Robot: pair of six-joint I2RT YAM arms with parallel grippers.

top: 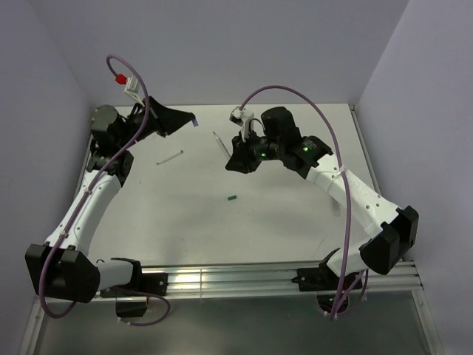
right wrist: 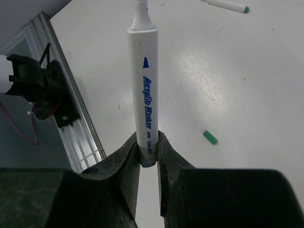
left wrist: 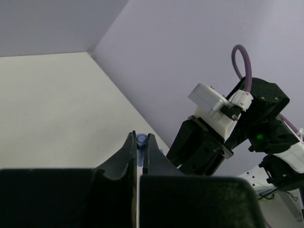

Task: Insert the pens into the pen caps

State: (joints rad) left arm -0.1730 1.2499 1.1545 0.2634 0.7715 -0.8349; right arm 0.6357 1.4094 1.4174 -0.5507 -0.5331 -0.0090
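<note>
**Marker and blue cap both gripped, held apart**

The right gripper (right wrist: 148,145) is clamped on the rear end of a white pen (right wrist: 144,80). "Acrylic Marker" is printed in blue along its barrel, and the smaller print below cannot be read for certain. The blue cap (left wrist: 141,141) is pinched between the tips of the left gripper (left wrist: 141,137). A second pen (top: 170,157), green-tipped, and the green cap (top: 231,197) are seen lying on the table (top: 295,222), well apart.
</note>
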